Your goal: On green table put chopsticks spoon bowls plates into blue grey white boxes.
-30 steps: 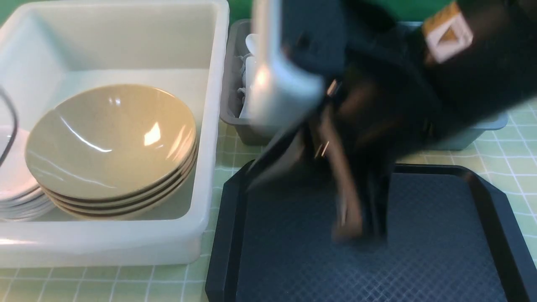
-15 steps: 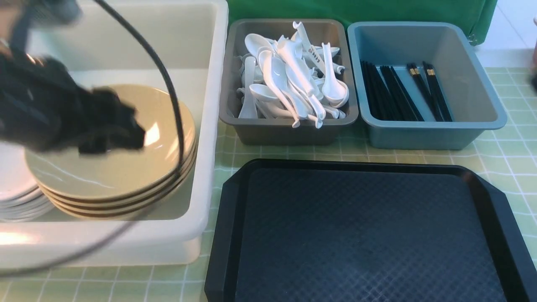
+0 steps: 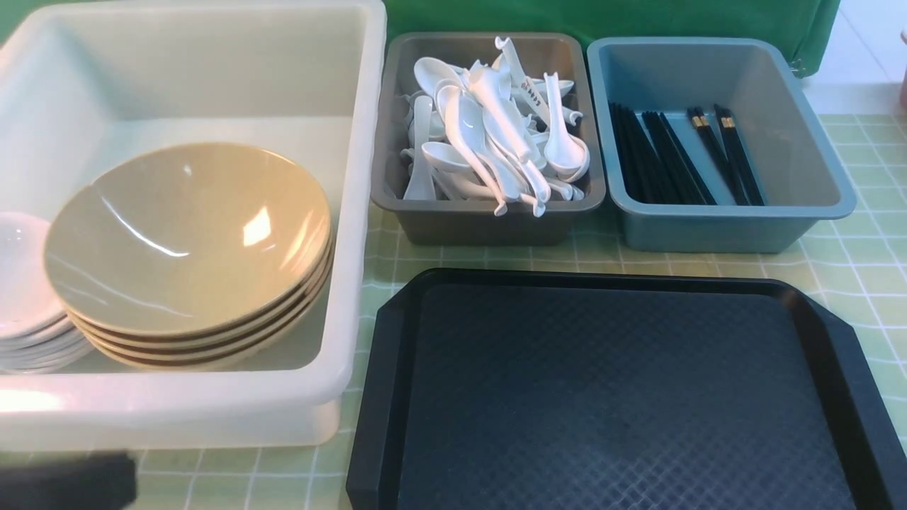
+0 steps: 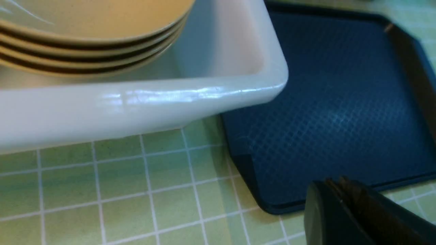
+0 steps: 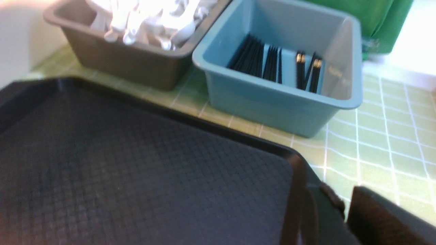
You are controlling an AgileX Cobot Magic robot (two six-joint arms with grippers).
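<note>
Stacked tan bowls (image 3: 184, 234) and small white plates (image 3: 21, 283) sit in the white box (image 3: 354, 212). The grey box (image 3: 489, 227) is heaped with white spoons (image 3: 496, 134). Black chopsticks (image 3: 673, 156) lie in the blue box (image 3: 708, 230). My left gripper (image 4: 335, 183) is shut and empty, high over the green table (image 4: 119, 190) by the near corners of the white box (image 4: 136, 102) and the tray. My right gripper (image 5: 344, 200) hangs over the tray's right edge, a narrow gap between its fingers and nothing in it.
A black textured tray (image 3: 609, 397) lies bare in front of the grey and blue boxes. A dark part of my left arm (image 3: 64, 482) shows at the front view's bottom left corner. Green cloth hangs behind the boxes.
The right arm that filled the middle has left the front view. The left arm swept across the bowls and moved to the bottom left corner, and its gripper has shut.
</note>
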